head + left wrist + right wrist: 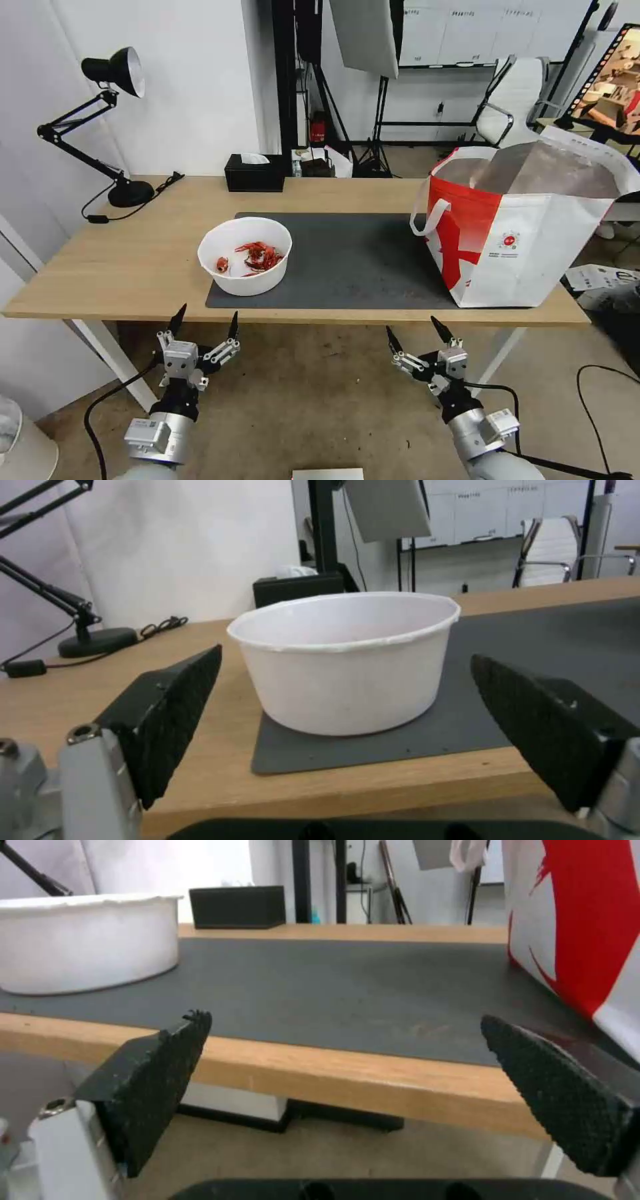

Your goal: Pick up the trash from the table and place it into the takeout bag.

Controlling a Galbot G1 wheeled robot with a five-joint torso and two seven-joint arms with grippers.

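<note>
The bowl (245,257), round, white and smooth-walled, is seen left of centre in the head view, standing on the left end of the dark grey mat (353,257). Red crayfish shells (257,257) are shown inside it from above. In the left wrist view the bowl (347,660) is met side-on at centre, so its thin, slightly uneven rim and plain wall are seen while the shells are hidden. In the right wrist view a part of the bowl (83,947) is caught at upper left.

The bag (527,227) is placed at the right of the head view on the right end of the mat, upright and open, with silver foil lining, a red-and-white soft shell, a white loop handle and a small round logo. Its red-and-white side (580,925) is seen at upper right of the right wrist view.

The table (133,267) is of light wood; its front edge is shown closely in both wrist views.

The left gripper (205,322) is held at lower left, below the table edge and in front of the bowl, its jaws spread wide and holding nothing. The right gripper (413,331) is held at lower right of centre, likewise wide open and empty. Ribbed black pads (180,715) are shown close up by the wrist views.

A black tissue box (255,173) and a black lamp (113,127) are set along the back of the table.
</note>
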